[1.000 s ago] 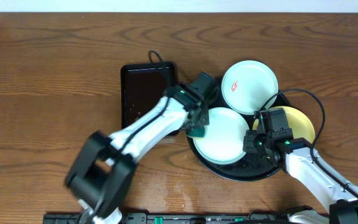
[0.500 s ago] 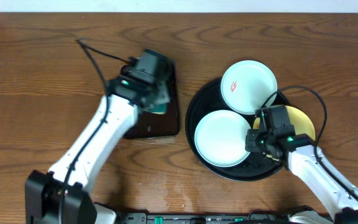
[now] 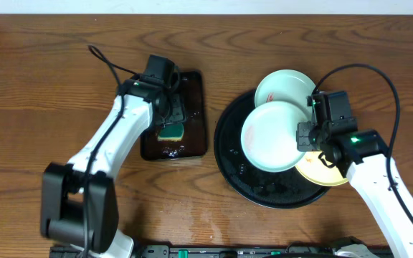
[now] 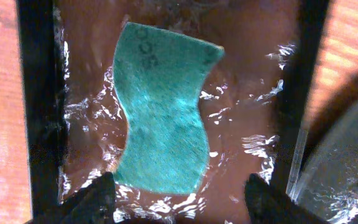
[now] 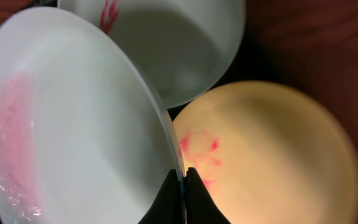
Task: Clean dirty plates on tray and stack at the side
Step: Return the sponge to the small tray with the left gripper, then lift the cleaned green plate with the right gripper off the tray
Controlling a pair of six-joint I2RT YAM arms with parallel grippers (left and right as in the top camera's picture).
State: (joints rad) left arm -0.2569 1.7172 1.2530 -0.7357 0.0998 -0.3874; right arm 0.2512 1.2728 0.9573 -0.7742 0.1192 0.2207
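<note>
Three plates (image 3: 271, 136) (one in right pincer (image 5: 180, 179))

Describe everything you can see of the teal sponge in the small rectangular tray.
The teal sponge is a flat pad with a rough scouring texture, long sides pinched inward at the waist, and faint printed marks near one end. It lies flat inside the rectangular black tray, in a shallow film of glistening water, and looks soaked. The left gripper hangs open over one end, a fingertip on either side, apparently clear of the sponge.
</note>
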